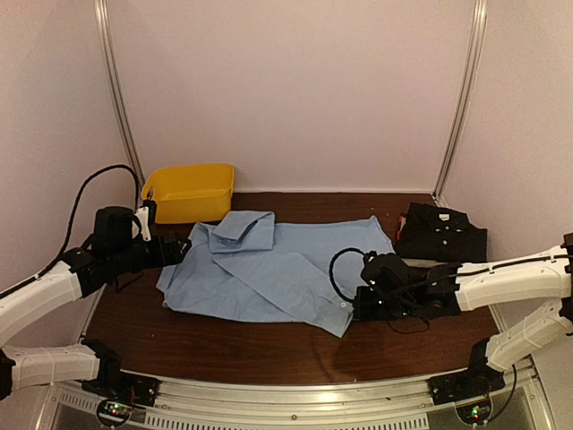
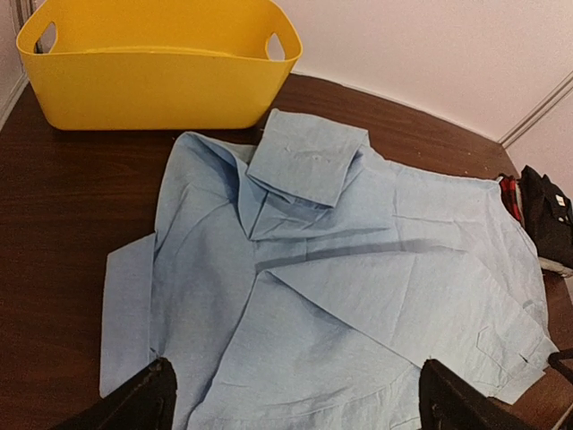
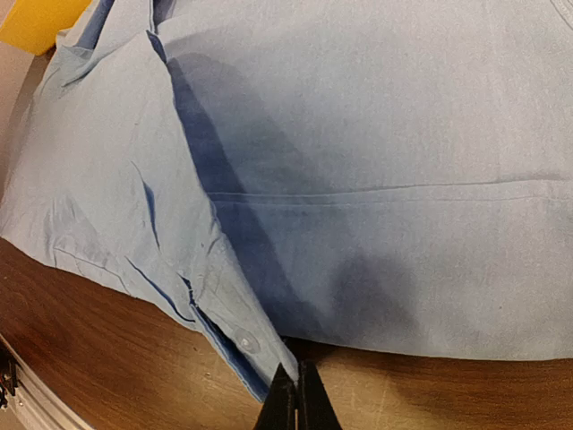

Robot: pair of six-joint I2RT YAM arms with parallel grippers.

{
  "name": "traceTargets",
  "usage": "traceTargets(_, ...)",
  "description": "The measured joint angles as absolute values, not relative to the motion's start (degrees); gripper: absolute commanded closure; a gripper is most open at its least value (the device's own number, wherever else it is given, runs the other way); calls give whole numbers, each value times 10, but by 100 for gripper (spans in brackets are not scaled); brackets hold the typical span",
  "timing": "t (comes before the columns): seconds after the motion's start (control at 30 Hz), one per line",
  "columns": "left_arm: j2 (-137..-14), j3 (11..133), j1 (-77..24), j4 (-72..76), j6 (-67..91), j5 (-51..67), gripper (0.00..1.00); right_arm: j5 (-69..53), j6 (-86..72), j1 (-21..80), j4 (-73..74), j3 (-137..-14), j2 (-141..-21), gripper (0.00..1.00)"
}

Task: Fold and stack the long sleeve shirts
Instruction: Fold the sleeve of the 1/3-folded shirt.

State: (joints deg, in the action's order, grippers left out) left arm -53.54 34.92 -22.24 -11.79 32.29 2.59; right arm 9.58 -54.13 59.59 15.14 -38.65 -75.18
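Pinching a hem corner of the light blue shirt (image 1: 269, 269) mid-table, our right gripper (image 3: 297, 394) was shut; our left gripper (image 2: 300, 394) hung wide open, empty. We judged this shirt partly folded, the black shirt (image 1: 443, 231) already folded far right.

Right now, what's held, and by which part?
Right gripper pinches the light blue shirt at its near hem corner, by the button strip. Left gripper holds nothing.

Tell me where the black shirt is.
In the top view the black shirt lies folded at the far right of the table, just right of the blue shirt.
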Motion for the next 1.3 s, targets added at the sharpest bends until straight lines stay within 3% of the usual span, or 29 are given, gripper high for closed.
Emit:
traceTargets(0.5, -529, 349, -222, -118, 323, 25, 4, 71, -390, 440, 294, -412, -767, 100)
traceTargets(1.3, -529, 343, -222, -120, 322, 15, 2, 57, -264, 357, 309, -521, -870, 100)
